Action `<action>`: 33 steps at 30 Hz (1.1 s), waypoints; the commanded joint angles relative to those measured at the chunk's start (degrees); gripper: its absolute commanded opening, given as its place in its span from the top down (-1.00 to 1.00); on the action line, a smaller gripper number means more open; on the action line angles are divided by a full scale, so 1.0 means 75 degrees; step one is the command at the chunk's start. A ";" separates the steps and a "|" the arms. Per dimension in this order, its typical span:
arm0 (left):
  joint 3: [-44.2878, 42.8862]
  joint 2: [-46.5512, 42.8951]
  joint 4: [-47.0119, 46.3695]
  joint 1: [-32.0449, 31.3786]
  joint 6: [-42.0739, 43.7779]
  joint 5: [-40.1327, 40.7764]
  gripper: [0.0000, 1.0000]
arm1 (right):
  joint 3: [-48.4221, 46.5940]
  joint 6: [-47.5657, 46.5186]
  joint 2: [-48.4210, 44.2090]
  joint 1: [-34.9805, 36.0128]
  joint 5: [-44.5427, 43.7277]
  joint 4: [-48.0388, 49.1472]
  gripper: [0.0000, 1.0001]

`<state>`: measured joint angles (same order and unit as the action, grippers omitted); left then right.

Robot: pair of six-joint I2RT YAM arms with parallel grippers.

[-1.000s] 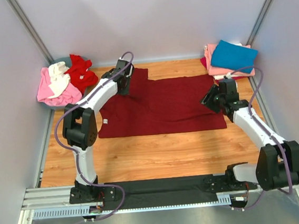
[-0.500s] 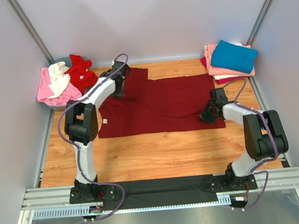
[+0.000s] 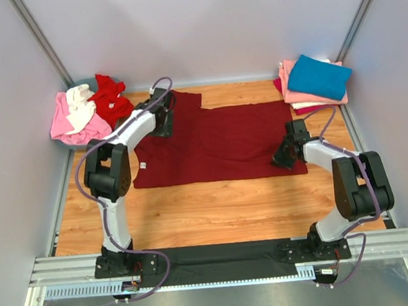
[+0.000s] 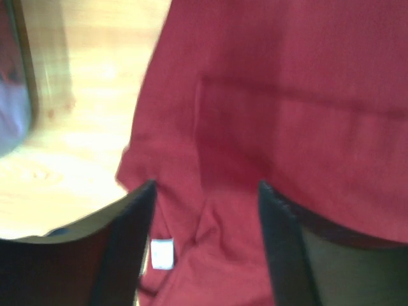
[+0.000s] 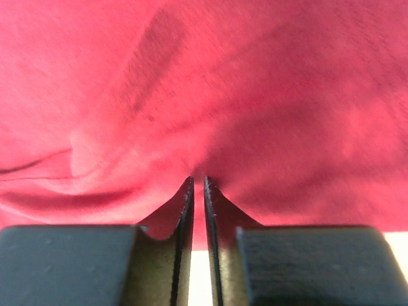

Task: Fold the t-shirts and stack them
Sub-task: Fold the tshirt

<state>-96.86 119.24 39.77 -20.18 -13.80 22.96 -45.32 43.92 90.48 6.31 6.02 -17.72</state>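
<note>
1. The maroon t-shirt lies spread flat across the middle of the worktop, with one sleeve reaching toward the far left. I take it to be the one in hand.
2. My right end effector is almost closed over the cloth at the shirt's near right corner. The fabric lies flat under the tips, so I read this as not yet a grip on the edge.
3. My left end effector stands wide apart, low over the far left sleeve area, with a white label just beside one finger. It holds nothing. I judge it is still moving, toward the shirt's left edge near the label.
4. Taking opposite ends makes sense — soft cloth sags, and a one-sided lift would likely drag the shirt crooked.
5. At the far right, a folded teal-blue t-shirt tops a folded pink t-shirt. That spot is presumably where this one goes.
6. At the far left, an unfolded pile waits — a bright red t-shirt, a white t-shirt and another pink one. The task seems roughly midway.
</note>
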 commanded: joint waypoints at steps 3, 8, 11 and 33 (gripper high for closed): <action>0.1674 -0.2607 -0.0392 -0.0121 -0.0631 -0.0237 -0.62 | -0.0857 -0.0348 -0.0871 0.0412 -0.1058 -0.1176 0.67; 0.3441 -0.3733 -0.0485 -0.0168 -0.1311 -0.0435 -0.61 | -0.1609 -0.0536 -0.0932 0.0800 -0.1167 -0.1517 0.60; 0.4356 -0.3875 -0.0918 -0.0168 -0.1686 -0.0880 -0.58 | -0.1844 -0.0664 -0.0487 0.0800 -0.1061 -0.1540 0.59; 0.6762 -0.3898 -0.2045 0.0090 -0.3023 -0.1268 -0.58 | -0.0438 -0.1016 -0.0602 0.0402 -0.1248 -0.1469 -0.68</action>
<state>-48.34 89.86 24.99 -20.62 -34.30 14.52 -49.58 36.93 88.53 10.44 -1.76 -28.25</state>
